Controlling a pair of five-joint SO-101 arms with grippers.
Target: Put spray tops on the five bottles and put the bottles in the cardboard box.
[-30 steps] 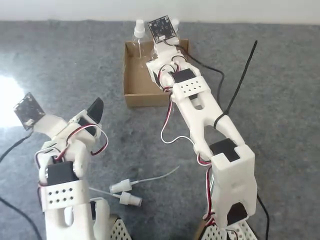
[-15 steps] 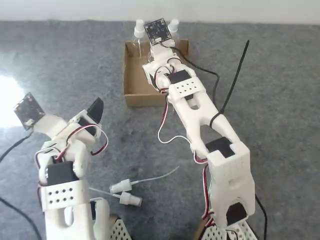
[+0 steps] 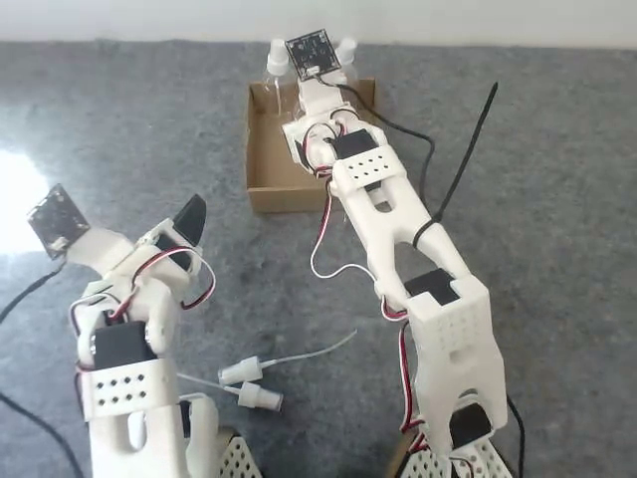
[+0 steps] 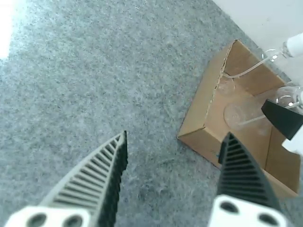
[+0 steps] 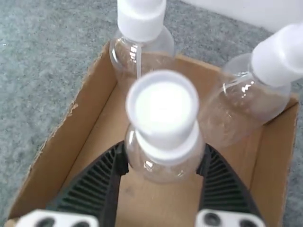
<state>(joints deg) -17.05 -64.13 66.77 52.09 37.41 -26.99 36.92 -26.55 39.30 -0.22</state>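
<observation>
Over the cardboard box, the right gripper has its fingers clamped on a capped bottle, close to two bottles standing at the far wall. I'd set it straight down on bare cardboard (those neighbours look tippy) before letting go. Since a second ago that arm has edged leftward, while the left gripper, fingers apart, hasn't stirred.

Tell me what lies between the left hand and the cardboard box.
Only bare grey surface, from left hand to cardboard box, in the left wrist view.
</observation>
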